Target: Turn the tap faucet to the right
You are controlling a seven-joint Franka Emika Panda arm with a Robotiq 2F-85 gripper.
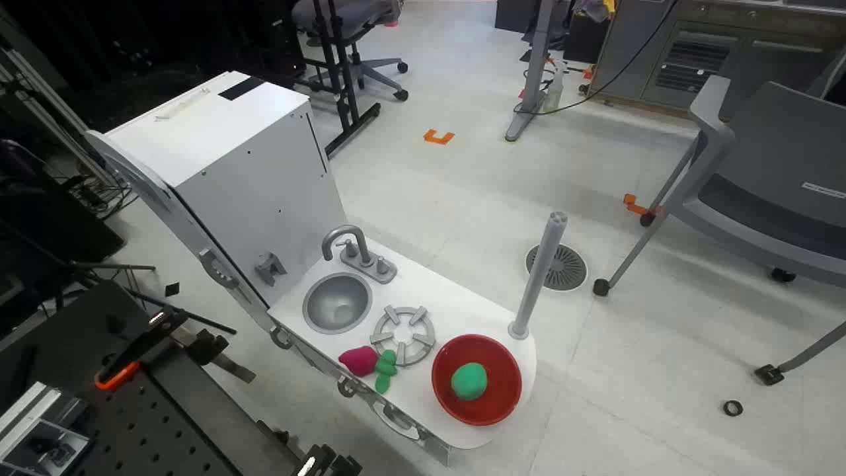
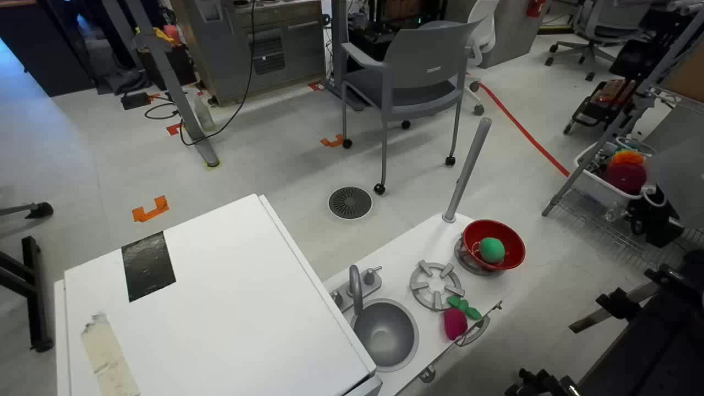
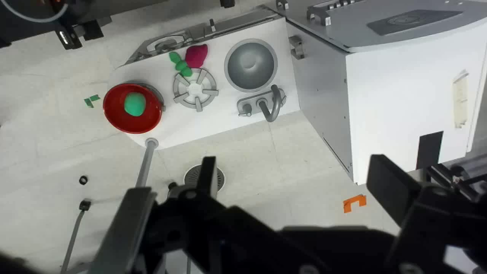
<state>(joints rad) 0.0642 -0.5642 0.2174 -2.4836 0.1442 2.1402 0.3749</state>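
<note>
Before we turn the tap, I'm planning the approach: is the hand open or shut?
Open: in the wrist view, the hand has its fingers apart.

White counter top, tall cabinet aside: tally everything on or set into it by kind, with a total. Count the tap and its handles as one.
Tap faucet: 1
Sink basin: 1
Upright post: 1
Red bowl: 1
Burner grates: 2, one partly under the bowl
Rounded green toy: 1
Magenta toy with green leaves: 1
Total: 8

No readable text is showing; on the grey chair, in both exterior views, a pale label is appearing too small to read.
</note>
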